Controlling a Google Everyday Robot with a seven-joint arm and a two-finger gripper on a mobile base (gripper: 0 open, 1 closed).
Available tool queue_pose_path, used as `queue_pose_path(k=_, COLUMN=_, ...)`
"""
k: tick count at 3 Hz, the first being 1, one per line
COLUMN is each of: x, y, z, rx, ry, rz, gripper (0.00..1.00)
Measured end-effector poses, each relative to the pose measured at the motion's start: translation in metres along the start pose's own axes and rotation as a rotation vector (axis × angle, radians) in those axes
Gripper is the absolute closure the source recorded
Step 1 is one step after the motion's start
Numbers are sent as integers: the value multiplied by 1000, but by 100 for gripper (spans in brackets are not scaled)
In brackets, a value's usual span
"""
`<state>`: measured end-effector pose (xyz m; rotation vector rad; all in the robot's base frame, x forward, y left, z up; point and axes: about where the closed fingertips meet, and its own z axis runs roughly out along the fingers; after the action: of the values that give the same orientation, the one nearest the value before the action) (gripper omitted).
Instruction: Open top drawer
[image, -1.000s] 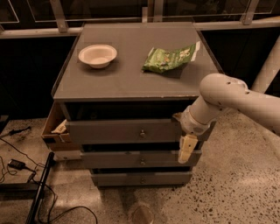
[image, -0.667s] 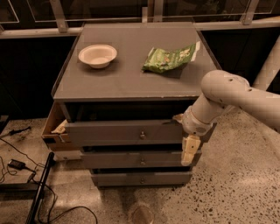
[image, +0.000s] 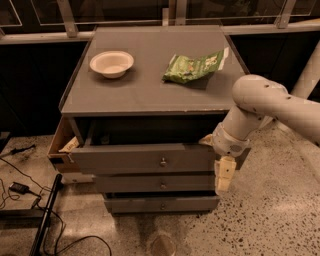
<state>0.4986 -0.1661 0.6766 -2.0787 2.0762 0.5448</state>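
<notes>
Camera view. Grey three-drawer cabinet (image: 150, 150) on a speckled floor (image: 270, 220), with a dark railing behind.

The top drawer (image: 125, 159) is the widest front, just under the worktop (image: 145, 85). It stands partly open: its front sits forward of the cabinet body, with a dark gap above it. Its small round knob (image: 163, 162) is at centre. A tan cardboard box stands to the left of the cabinet, with something pale tucked just inside (too dim to identify).

The gripper (image: 224, 176) is at the right end of the top drawer front. It hangs downward, and its cream tip reaches level with the middle drawer (image: 130, 183). It is open; whether it is gripping anything cannot be told. The pale arm (image: 265, 100) comes in from the right edge.

The bottom drawer (image: 140, 204) is the narrowest. Both lower fronts sit further back than the top one.

On the worktop, a white bowl (image: 111, 63) is back left and a green snack bag (image: 195, 66) back right, well apart.

Black cables (image: 20, 189) lie on the floor to the left.
</notes>
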Motion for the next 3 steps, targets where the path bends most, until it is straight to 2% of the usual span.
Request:
queue_pose_path(k=1, x=2, y=20, z=-8, rx=-76, ry=4, rz=3, gripper=0)
queue_pose_path(k=2, x=6, y=53, z=-13, rx=-186, ry=7, rz=15, gripper=0)
queue_pose_path(k=3, x=6, y=57, z=-13, rx=-202, ry=10, rz=14, gripper=0)
